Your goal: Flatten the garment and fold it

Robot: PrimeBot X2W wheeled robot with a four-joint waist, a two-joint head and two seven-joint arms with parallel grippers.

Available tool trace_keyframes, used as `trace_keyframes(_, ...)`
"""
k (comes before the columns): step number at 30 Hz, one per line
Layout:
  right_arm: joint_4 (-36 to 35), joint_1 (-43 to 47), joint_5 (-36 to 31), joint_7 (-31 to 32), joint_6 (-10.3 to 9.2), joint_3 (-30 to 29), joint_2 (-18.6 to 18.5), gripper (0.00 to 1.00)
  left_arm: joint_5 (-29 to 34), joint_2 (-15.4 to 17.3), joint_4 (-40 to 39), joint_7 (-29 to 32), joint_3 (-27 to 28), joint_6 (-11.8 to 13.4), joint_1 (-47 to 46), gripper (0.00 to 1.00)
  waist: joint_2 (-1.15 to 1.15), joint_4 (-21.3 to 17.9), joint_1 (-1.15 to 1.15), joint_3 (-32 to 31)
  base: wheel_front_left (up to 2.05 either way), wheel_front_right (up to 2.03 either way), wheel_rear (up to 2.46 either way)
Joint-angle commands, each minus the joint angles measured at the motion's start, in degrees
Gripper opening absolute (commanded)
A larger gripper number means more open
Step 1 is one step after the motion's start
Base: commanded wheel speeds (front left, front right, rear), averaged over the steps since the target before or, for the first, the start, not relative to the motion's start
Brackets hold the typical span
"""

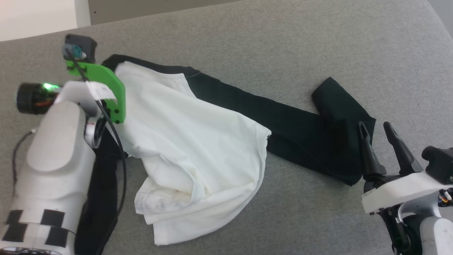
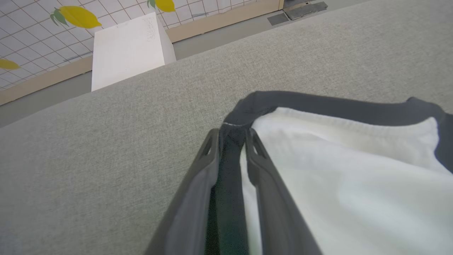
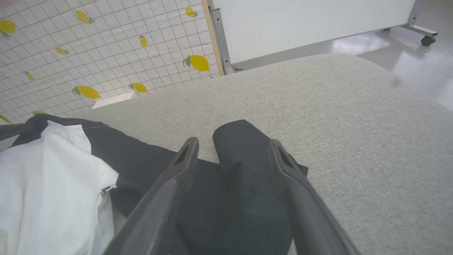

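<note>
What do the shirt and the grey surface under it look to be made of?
The shirt looks like a soft knit, likely cotton jersey, with a matte finish. It drapes in loose folds, and a stitched hem shows at the black edge. The grey surface looks like woven upholstery cloth, matte, with a fine flecked weave. Its far edge rounds off, so it is probably padded.

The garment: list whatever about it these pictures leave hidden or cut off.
Head view: the left arm covers its own jaws and the side of the garment beneath it.
Left wrist view: the garment runs off the right and bottom edges.
Right wrist view: open jaws straddle the black sleeve; whether they touch it cannot be told.
</note>
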Motion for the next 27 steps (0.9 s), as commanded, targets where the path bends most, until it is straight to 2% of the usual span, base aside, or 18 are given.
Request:
trace_keyframes(1, 0.12, -1.23, -0.54, 0.04, -0.08, 0.42, 0.01, 1.00, -0.56, -0.68, 0.98, -1.59, 0.47, 0.59, 0.68, 1.00, 0.45, 0.47, 0.00, -0.28, 0.00, 0.00, 0.00)
trace_keyframes(5, -0.15, -2.23, -2.06, 0.57, -0.08, 0.88, 0.01, 1.00, -2.37, -2.92, 1.19, -9.67, 2.34, 2.28, 3.81, 1.00, 0.45, 2.20, 0.00, -1.50, 0.00, 0.00, 0.00)
trace_keyframes(8, -0.44, -3.94, -4.29, 1.57, -0.08, 1.70, 0.01, 1.00, -4.12, -4.95, -1.76, -18.20, 4.29, 3.50, 7.99, 1.00, 0.45, 3.76, 0.00, -2.60, 0.00, 0.00, 0.00)
trace_keyframes(12, 0.86, -7.86, -7.72, 4.24, -0.08, 3.90, 0.01, 1.00, -6.69, -7.07, -8.69, -29.39, 6.64, 3.10, 15.12, 1.00, 0.45, 5.76, 0.00, -3.56, 0.00, 0.00, 0.00)
trace_keyframes(14, 2.71, -10.39, -9.85, 6.25, -0.08, 5.50, 0.01, 1.00, -7.85, -7.95, -12.41, -32.56, 7.96, 3.03, 18.74, 1.00, 0.45, 6.85, 0.00, -3.71, 0.00, 0.00, 0.00)
trace_keyframes(22, 17.40, -21.74, -11.80, 14.95, -0.08, 9.85, -2.87, 1.00, -6.42, -11.15, -27.76, -34.64, 12.83, 2.67, 28.97, 1.00, 0.45, 11.65, 0.00, -2.32, 0.00, 0.00, 0.00)
trace_keyframes(27, 26.54, -26.51, -10.66, 22.19, -0.08, 12.44, -6.01, 1.00, -4.18, -13.76, -32.22, -34.66, 15.24, 1.41, 32.04, 1.00, 0.45, 14.52, 0.00, -1.28, 0.00, 0.00, 0.00)
